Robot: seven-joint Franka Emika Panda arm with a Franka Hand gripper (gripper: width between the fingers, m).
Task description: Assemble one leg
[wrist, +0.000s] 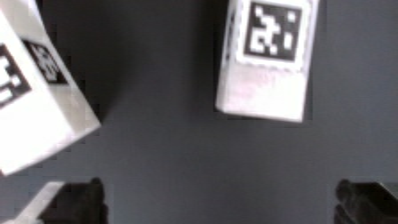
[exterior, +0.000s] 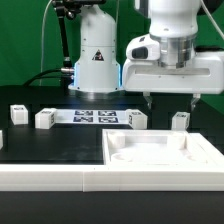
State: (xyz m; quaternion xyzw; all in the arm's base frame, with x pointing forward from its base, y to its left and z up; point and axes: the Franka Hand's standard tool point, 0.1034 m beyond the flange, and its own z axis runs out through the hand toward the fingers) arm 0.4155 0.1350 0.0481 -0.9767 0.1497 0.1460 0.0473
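Observation:
Several small white legs with black-and-white tags stand on the black table. In the exterior view one leg (exterior: 137, 118) and another leg (exterior: 180, 121) stand near the gripper, and two more (exterior: 44, 118) (exterior: 18, 114) stand toward the exterior view's left. My gripper (exterior: 169, 101) hangs open and empty a little above the table, over the gap between the two nearer legs. In the wrist view one leg (wrist: 267, 60) and part of another (wrist: 36, 90) lie ahead of the gripper (wrist: 217, 205). Its dark fingertips (wrist: 71, 200) stand wide apart with bare table between them.
The large flat white tray-like panel (exterior: 200, 160) with corner sockets lies at the front, toward the exterior view's right. The marker board (exterior: 95, 116) lies flat behind it, between the legs. The robot base (exterior: 97, 60) stands at the back.

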